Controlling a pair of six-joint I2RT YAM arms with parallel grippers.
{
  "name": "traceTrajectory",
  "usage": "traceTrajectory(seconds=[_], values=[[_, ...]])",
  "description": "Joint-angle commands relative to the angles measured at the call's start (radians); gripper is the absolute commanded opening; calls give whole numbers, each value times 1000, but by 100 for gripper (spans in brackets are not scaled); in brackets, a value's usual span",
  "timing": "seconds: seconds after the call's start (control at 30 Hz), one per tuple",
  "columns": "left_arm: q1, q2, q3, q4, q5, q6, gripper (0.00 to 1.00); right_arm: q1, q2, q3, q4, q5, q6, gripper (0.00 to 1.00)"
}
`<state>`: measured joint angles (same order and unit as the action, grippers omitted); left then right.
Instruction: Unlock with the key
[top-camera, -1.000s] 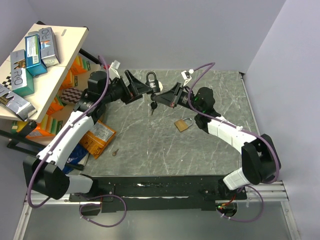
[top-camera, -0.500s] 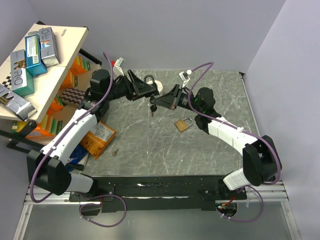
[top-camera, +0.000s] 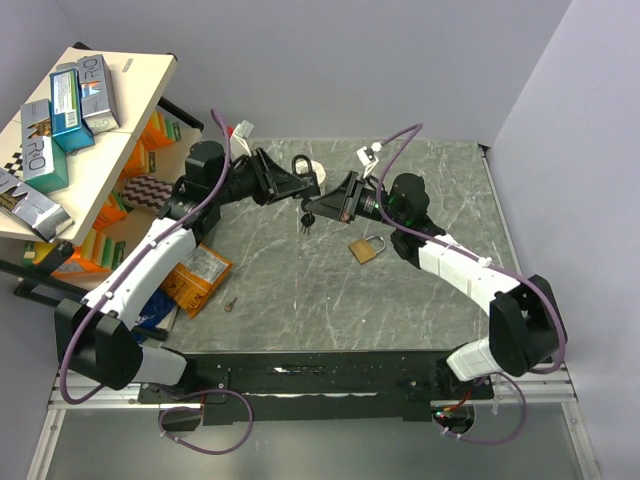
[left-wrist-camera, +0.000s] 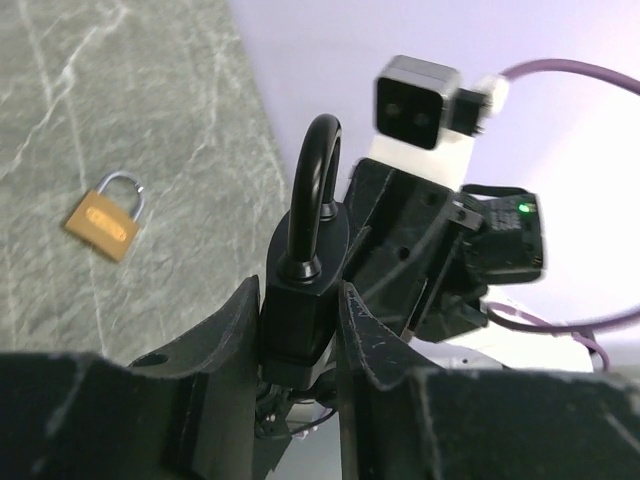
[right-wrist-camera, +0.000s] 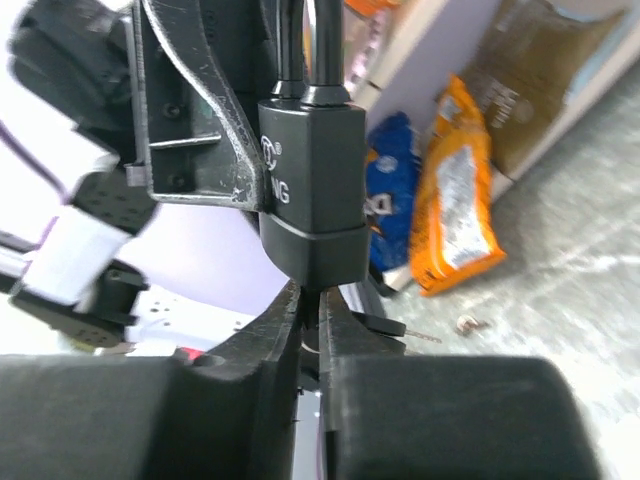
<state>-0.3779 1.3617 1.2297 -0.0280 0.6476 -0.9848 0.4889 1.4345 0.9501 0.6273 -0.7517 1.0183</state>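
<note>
Over the far middle of the desk (top-camera: 330, 300) the two arms meet tip to tip, well above the surface. The left pincer (left-wrist-camera: 300, 300) has a black padlock (left-wrist-camera: 296, 318) by the body. Its two fingers (left-wrist-camera: 232, 335) press flat against either side of the body, and the shackle stands up clear of them, closed.

The right pincer (right-wrist-camera: 310, 295) comes at the lock from the other side and sits right under the bottom of the padlock (right-wrist-camera: 315, 220). Its jaws are almost together, with only a thin slit between them. I cannot tell whether anything is pinched in that slit.

The key (top-camera: 305, 216) hangs in the air just below the padlock and the right pincer's tip, not on the desk. The right wrist view shows one black head of the bunch with its silver blade poking out sideways (right-wrist-camera: 380, 325), just beside the fingers. Whether a blade is actually in the keyhole is hidden.

A brass padlock (top-camera: 364, 251) lies flat on the desk, near the right arm and apart from both pincers. Towards the left edge a small loose key (top-camera: 230, 304) lies near an orange packet (top-camera: 195, 272). A side table (top-camera: 130, 110) beyond that edge carries a few boxes (top-camera: 68, 108).
</note>
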Motion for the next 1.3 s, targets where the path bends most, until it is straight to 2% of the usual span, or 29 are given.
traceTrajectory(seconds=[0.0,0.07,0.1,0.2,0.4,0.7,0.93,1.27], values=[[-23,-16,22,-90,-77,2,1,11,-106,53,-135,100,-184,29],[-23,-18,17,-116,-103,-5,1,13,-135,58,-222,138,-245,37],[-23,-19,16,-119,-111,-12,1,16,-143,65,-250,147,-262,45],[-23,-18,16,-159,-143,-15,1,23,-163,88,-337,173,-325,56],[-23,-12,34,-228,-221,-6,1,85,-166,190,-622,290,-466,66],[-23,-44,1,-204,-267,-22,1,238,-51,395,-960,488,-520,67],[-23,-65,-12,-204,-296,-25,1,292,23,470,-1050,563,-503,64],[-23,-76,-24,-188,-292,-31,1,307,70,498,-1051,629,-517,62]])
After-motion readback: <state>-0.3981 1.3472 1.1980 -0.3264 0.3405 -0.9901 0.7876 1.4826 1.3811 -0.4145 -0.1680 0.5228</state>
